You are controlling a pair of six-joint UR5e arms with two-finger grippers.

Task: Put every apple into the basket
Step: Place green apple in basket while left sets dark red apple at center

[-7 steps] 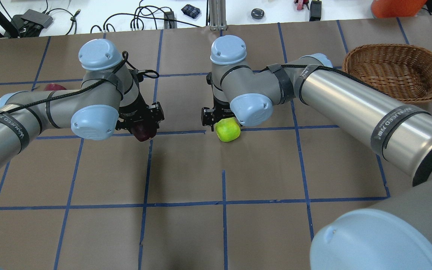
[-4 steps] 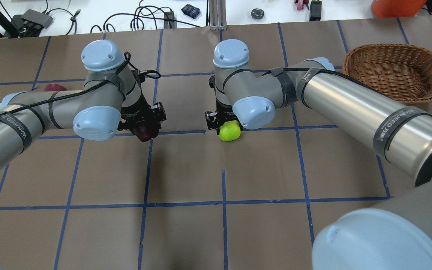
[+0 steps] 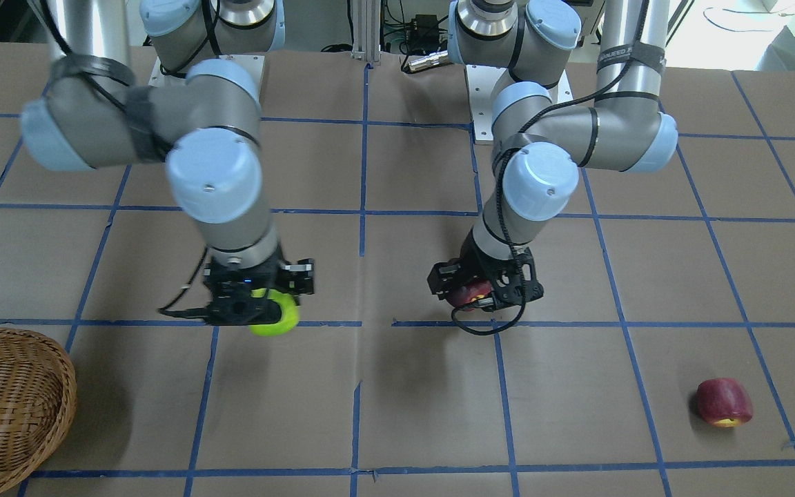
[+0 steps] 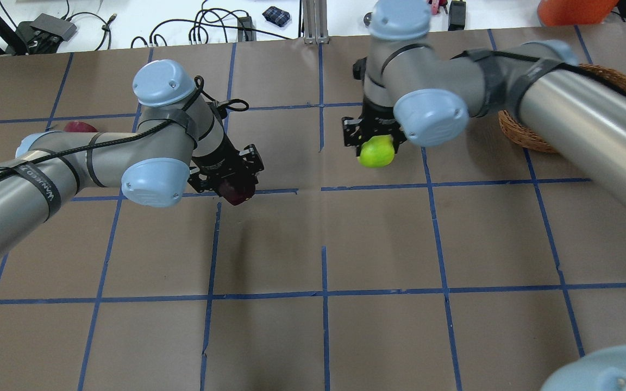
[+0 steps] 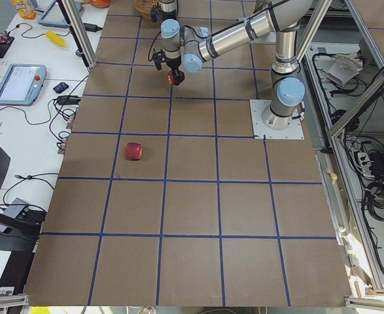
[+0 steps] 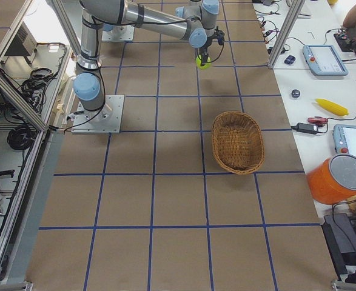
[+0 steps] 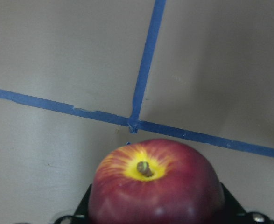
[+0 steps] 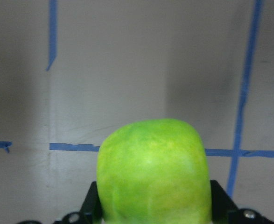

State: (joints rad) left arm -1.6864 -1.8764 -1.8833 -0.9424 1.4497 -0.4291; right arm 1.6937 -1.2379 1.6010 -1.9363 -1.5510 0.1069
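Observation:
My right gripper (image 4: 376, 149) is shut on the lime-green apple (image 4: 376, 152) and holds it above the table; the apple fills the lower middle of the right wrist view (image 8: 153, 172). My left gripper (image 4: 234, 187) is shut on the dark maroon apple (image 4: 235, 191), which shows yellow around its stem in the left wrist view (image 7: 155, 186). The lighter red apple (image 3: 724, 402) lies alone on the table, far out on the left side and behind my left arm (image 4: 79, 127). The wicker basket (image 3: 59, 373) stands at the far right, partly hidden behind my right arm (image 4: 519, 136).
The table is brown paper with a grid of blue tape (image 4: 324, 187). Cables and small devices (image 4: 220, 24) lie beyond the far edge, and an orange object (image 4: 574, 11) stands at the far right corner.
My right arm has lifted the green apple and carried it away and to the right, toward the basket. My left gripper has shifted a little to the right with the maroon apple.

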